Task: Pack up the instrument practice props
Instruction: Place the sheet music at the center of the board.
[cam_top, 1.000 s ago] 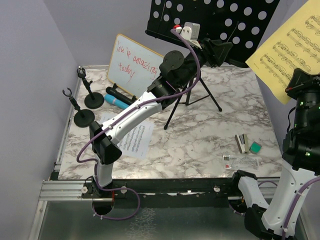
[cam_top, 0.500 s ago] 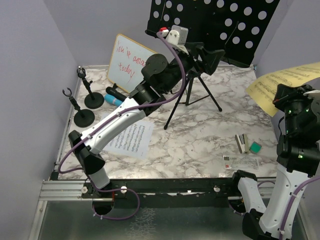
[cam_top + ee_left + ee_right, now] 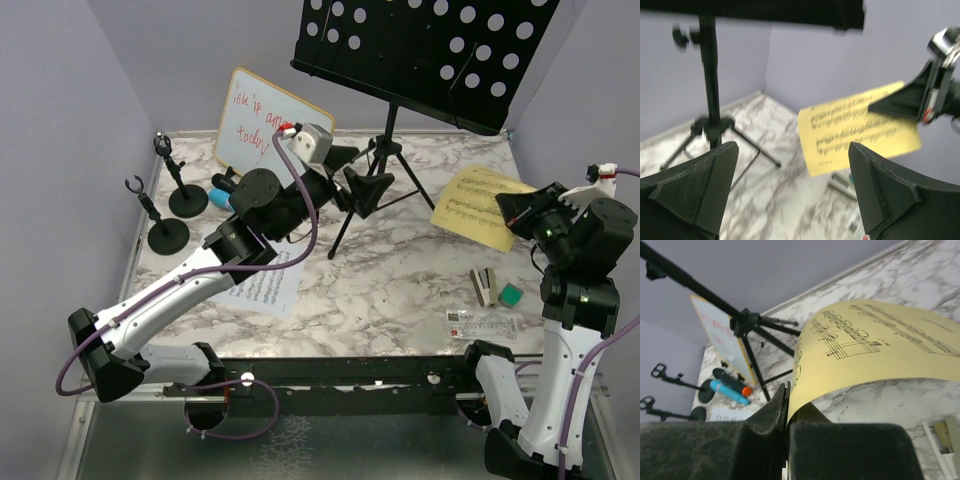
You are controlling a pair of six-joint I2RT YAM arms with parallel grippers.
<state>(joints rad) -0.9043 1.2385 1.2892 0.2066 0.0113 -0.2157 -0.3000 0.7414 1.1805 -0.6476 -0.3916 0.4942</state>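
While right fingers (image 3: 765,420) pinch the yellow sheet music (image 3: 880,355) by one edge — left fingers (image 3: 695,185) wide, empty — the floppy sheet could slip.

Aloft, yellow sheet music (image 3: 476,205) curls; black music desk (image 3: 430,50) stands upright.

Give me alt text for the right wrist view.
The right gripper is shut on the edge of yellow sheet music that curls above the marble table. Behind are the tripod music stand, a whiteboard, a blue microphone and two mic holders.
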